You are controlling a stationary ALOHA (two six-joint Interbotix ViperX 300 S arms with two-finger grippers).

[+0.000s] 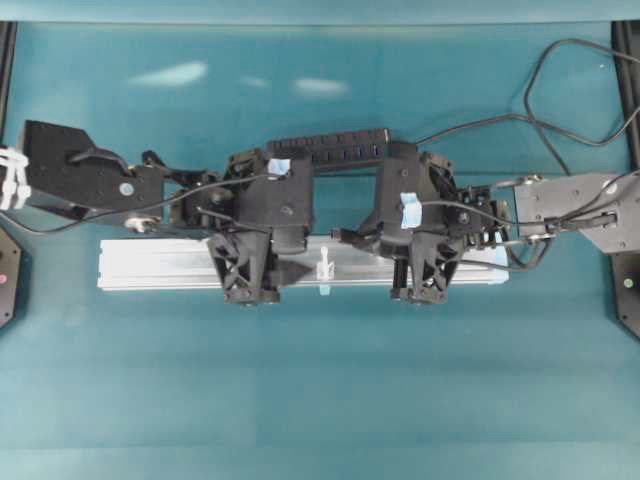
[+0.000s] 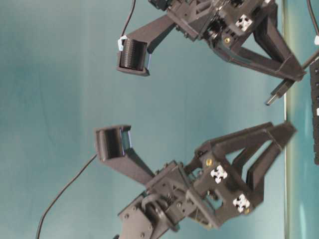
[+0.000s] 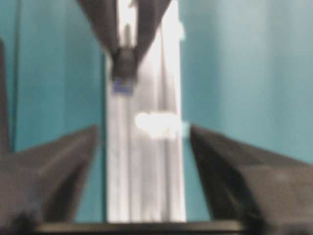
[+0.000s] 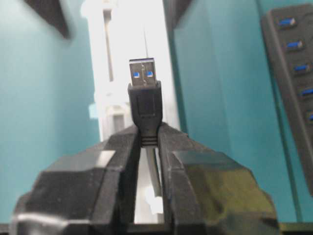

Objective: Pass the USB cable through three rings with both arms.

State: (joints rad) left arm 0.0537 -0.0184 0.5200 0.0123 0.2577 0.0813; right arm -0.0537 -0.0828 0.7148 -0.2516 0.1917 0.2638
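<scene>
The right end effector (image 4: 146, 139) is clamped on the USB cable (image 4: 145, 103) just behind the plug, with the metal tip sticking out past the fingertips and pointing along the rail (image 1: 160, 265) toward the middle ring (image 1: 323, 268). From overhead the plug sits a little to the right of that ring, not yet through it. The left end effector (image 3: 146, 161) holds nothing; its fingers stand wide apart on either side of the rail, facing the plug with the same ring between them. Only 1 of the 3 rings shows clearly; the others are hidden under the arms, so I cannot tell how many the cord has already cleared

The step in hand looks like feeding the plug through this ring and handing it across. To do it well, the right arm should keep the plug level and in line with the rail, centred on the loop's opening, since the plug is a close fit for so small a clip and a tilted tip would likely catch the rim. The advance should be slow and straight. The left arm should wait just behind the ring, fingers spread, and close on the plug body only once it is well through; the right should let go only after that grip is firm. The USB hub (image 1: 330, 150) lies behind on the surface (image 1: 320, 400), clear of the work
</scene>
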